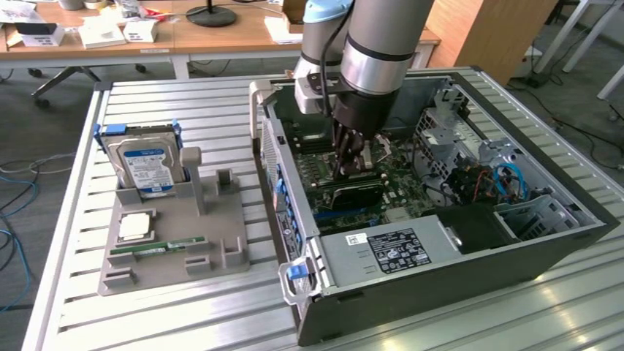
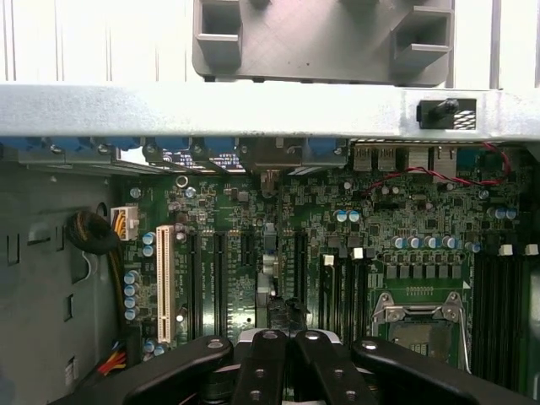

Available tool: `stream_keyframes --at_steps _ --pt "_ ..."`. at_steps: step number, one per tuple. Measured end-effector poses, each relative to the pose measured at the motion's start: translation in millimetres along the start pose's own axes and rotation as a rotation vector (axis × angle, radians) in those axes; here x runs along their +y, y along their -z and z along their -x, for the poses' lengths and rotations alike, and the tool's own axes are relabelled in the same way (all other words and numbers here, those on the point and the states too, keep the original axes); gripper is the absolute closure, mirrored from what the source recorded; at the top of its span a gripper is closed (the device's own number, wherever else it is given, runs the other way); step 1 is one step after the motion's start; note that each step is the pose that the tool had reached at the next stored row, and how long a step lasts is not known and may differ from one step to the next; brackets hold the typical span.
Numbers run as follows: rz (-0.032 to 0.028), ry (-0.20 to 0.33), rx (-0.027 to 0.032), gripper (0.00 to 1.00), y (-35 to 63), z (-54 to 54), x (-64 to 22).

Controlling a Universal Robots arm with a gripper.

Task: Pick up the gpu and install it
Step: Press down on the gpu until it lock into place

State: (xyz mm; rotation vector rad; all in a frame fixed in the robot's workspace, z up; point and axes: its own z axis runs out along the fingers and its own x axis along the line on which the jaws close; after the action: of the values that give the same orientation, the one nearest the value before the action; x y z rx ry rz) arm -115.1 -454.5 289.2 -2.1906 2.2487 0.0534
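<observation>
gpu: black card standing on its long edge inside the computer case, on the green circuit board, black face turned toward the exterior view's camera

My end effector: closed, fingers drawn together, tips right at the top edge of the gpu; I cannot tell whether that edge is pinched between them or only touched

My arm: comes straight down into the open case from above, wrist just over the case's rim

Circuit board around me: in the wrist view, long black slots run side by side on either side of my fingers, a white slot lies beyond them toward the case's bare metal bay, and the silver processor socket lies on the other side

Case: lies on its side with the side panel off, silver power supply with a label in the near corner, red and blue cables by the drive cage at the exterior view's right

Gray holder: on the tabletop just beside the case, at the exterior view's left

Hard drive: upright in the holder's far end, blue and white label facing the camera, blue rails on its sides

Memory stick: slim and green, lying flat on the holder near its front; a small pale square part lies just behind it

Tabletop: ribbed metal slats, carrying both case and holder

Background: wooden desks with papers and boxes
</observation>
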Motion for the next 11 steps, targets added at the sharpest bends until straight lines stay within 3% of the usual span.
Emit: stream_keyframes --at_steps 11 --pt "0.0002 0.0 0.0003 0.89 -4.3 -0.3 0.5"
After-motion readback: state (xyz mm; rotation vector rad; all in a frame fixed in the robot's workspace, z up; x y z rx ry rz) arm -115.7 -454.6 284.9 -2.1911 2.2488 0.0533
